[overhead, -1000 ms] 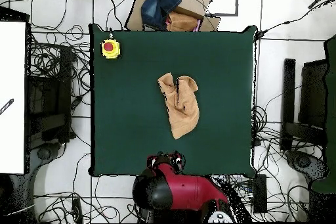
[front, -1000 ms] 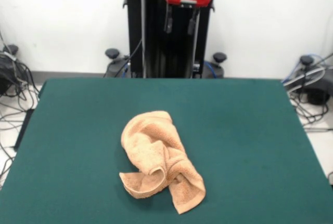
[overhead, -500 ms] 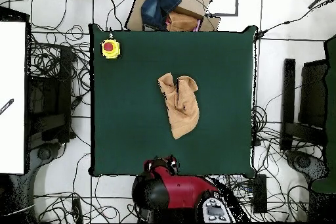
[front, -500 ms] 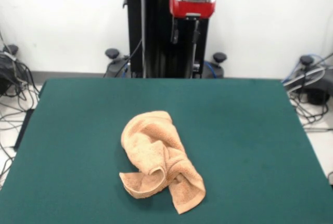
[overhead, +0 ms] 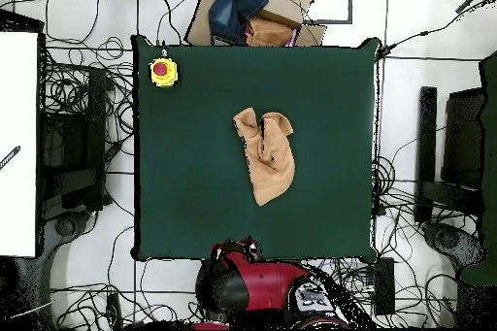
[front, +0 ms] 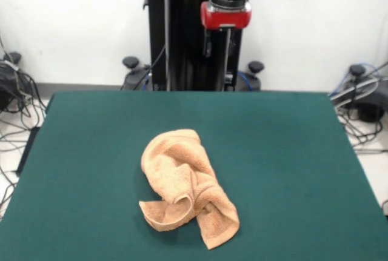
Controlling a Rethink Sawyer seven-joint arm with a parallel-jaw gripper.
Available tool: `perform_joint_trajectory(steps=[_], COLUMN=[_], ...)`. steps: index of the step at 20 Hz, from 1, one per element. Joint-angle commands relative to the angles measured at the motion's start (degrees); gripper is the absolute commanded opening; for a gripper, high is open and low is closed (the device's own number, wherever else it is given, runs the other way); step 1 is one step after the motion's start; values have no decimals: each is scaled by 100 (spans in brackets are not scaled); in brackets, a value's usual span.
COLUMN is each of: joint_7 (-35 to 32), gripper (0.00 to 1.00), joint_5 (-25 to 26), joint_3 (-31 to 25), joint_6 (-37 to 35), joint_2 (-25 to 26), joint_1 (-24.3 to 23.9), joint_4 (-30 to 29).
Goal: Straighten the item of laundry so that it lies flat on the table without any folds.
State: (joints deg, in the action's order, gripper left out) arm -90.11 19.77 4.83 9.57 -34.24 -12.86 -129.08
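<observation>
Front view shows the gripper [front: 217, 46] high over the table's [front: 291, 152] far edge, jaws apart and holding nothing. Well away, the towel [front: 187, 186] lies crumpled and twisted near the table's centre, so the flattening is not begun.

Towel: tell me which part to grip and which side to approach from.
Probably the loose corner of the towel that sticks out at its camera-side end in the front view. It lies fairly flat and apart from the twisted middle, so come straight down on it. The gripper hangs at the far edge.
</observation>
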Motion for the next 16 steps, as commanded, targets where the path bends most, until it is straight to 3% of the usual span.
perform_joint_trajectory(steps=[1, 4, 9, 16], joint_7=[-669, -651, -584, -696], gripper=[100, 100, 100, 100], joint_5=[-373, -620, -637, -734], joint_3=[-276, -407, -558, -360], joint_6=[-1038, -1574, -1888, -2296], joint_2=[-100, -86, 43, 495], joint_1=[156, 131, -29, 231], joint_4=[694, 1067, 1445, 2284])
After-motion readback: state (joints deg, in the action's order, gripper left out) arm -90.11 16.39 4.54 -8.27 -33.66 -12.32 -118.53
